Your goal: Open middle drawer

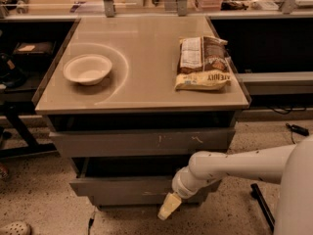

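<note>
The grey cabinet has three handleless drawers under its tabletop point(146, 89). The middle drawer point(122, 185) has a plain grey face and stands out a little past the bottom drawer point(122, 199), with a dark gap above it. The top drawer point(142, 142) has white scratches on its face. My gripper point(168, 210), cream-tipped at the end of the white arm point(234, 165), sits at the lower right of the middle drawer's front, overlapping its bottom edge and pointing down-left.
A white bowl point(87, 68) and a brown-and-yellow snack bag point(203, 62) lie on the tabletop. Dark shelving stands left and right of the cabinet, with a counter behind. A cable lies on the speckled floor point(44, 204) at the right.
</note>
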Controlling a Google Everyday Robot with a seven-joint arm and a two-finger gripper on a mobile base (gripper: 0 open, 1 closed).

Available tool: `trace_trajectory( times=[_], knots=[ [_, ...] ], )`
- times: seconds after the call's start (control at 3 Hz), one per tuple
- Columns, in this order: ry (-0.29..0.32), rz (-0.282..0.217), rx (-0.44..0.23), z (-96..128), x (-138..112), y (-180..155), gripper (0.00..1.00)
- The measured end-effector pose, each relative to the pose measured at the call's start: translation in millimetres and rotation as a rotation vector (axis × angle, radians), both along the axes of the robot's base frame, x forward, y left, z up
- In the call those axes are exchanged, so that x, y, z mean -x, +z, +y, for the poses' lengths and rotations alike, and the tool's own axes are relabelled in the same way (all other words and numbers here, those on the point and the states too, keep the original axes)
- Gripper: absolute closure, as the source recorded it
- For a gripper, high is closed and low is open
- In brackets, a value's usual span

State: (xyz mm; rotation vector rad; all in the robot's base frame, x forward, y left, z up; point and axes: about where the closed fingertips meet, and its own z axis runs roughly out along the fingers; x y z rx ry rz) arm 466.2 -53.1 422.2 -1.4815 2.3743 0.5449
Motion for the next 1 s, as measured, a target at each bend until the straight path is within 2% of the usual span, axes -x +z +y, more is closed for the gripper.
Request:
trace_trajectory(
  times=[0.67, 1.0],
  knots=[
    [0.006, 0.128, -0.039, -4, 67, 21, 0.00],
    [0.006, 0.128, -0.039, -4, 66, 21, 0.00]
  ],
)
